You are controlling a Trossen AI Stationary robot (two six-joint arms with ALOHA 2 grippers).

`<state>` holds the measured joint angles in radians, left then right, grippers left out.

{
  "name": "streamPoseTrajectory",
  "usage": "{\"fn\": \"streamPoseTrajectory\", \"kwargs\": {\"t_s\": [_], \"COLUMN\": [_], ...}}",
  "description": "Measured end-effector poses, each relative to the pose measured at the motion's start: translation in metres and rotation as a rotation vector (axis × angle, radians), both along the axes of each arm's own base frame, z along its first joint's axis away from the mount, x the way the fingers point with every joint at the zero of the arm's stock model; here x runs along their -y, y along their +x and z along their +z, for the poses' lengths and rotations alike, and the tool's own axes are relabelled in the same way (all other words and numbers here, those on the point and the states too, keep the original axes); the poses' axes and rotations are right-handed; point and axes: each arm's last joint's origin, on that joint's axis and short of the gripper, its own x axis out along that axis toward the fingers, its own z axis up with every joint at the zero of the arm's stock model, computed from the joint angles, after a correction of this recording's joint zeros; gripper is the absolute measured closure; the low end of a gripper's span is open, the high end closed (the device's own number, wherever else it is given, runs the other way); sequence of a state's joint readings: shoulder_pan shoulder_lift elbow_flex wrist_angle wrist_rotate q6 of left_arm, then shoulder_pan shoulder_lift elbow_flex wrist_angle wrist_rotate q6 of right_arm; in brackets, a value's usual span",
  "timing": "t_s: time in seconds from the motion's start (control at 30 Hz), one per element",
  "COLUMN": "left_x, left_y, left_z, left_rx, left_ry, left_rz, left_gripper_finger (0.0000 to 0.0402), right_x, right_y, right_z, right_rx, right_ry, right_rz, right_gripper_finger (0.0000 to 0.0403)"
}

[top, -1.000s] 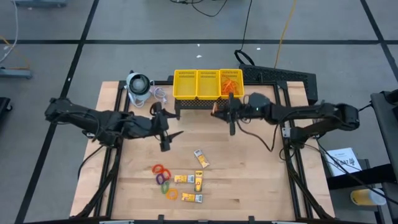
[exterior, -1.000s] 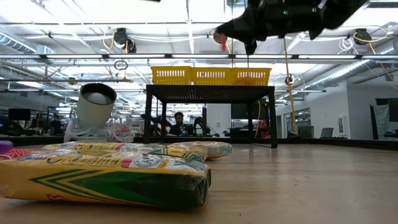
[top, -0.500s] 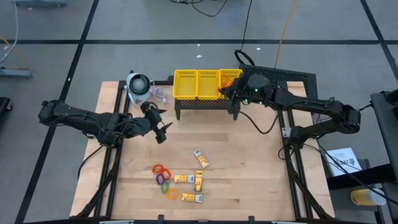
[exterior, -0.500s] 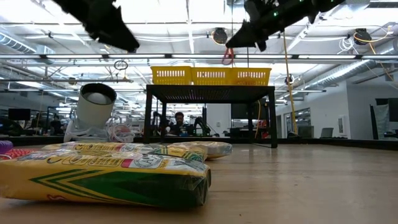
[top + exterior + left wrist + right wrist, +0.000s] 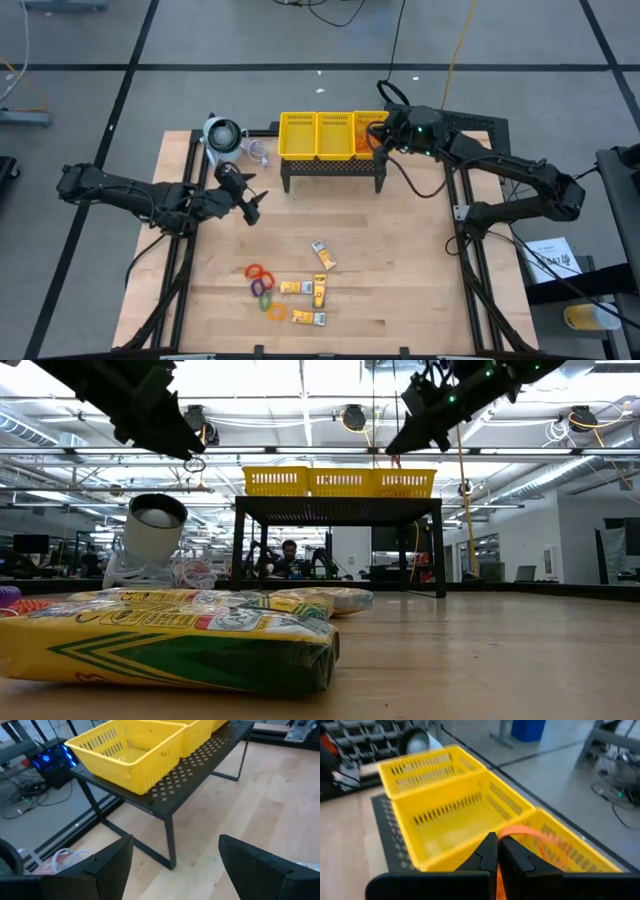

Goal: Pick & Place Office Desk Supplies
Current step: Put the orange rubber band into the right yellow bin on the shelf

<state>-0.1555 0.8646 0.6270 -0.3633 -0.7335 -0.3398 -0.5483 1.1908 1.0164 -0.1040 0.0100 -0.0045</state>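
**Right gripper pinches an orange band over the basket's right end**

The right gripper has its jaws pressed together on a thin orange rubber band, a loop that curves out from between the fingertips above the right compartment of the yellow basket. More orange bands already lie in that compartment. The rest of the supplies sit near the worktop's front edge: red, purple, green and orange rings in a loose cluster, and yellow-orange packets with white labels just beside them, one packet lying apart, nearer the worktop's middle.

The basket stands on a black perforated stand at the worktop's back edge. A grey-white round device sits at the back left corner, beside the basket. The left gripper hovers over the worktop's left part, near the stand, jaws spread and empty.

Only the right wrist view shows the held band; from above the gripper hides it. The low view shows the packets large in front and a person far behind the stand.
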Motion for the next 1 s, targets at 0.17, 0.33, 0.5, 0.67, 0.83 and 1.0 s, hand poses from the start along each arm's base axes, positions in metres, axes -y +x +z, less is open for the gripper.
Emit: {"fn": "streamPoseTrajectory", "kwargs": {"t_s": [0.17,0.33,0.5,0.67,0.83,1.0], "left_x": [0.001,0.001,0.001,0.001,0.001,0.001], "left_y": [0.001,0.001,0.001,0.001,0.001,0.001], "left_z": [0.000,-0.001,-0.001,-0.001,-0.001,-0.001], "left_rx": [0.022,0.032,0.046,0.063,0.073,0.075], "left_ry": [-0.051,-0.078,-0.098,-0.121,-0.135,-0.137], "left_rz": [-0.008,-0.015,-0.004,0.009,0.017,0.018], "left_gripper_finger": [0.0101,0.0101,0.0101,0.0100,0.0100,0.0100], "right_x": [0.002,0.001,0.001,-0.001,-0.002,-0.010], "right_y": [-0.004,-0.003,-0.003,-0.005,-0.007,-0.009], "right_z": [-0.005,-0.005,-0.005,-0.009,-0.010,-0.001], "right_rx": [-0.046,-0.056,-0.033,-0.030,-0.032,0.036], "right_ry": [0.030,0.023,0.056,0.157,0.190,0.223], "right_rz": [-0.013,0.002,-0.015,-0.021,-0.041,0.049], "right_gripper_finger": [0.0390,0.0327,0.0241,0.0180,0.0156,0.0156]}}
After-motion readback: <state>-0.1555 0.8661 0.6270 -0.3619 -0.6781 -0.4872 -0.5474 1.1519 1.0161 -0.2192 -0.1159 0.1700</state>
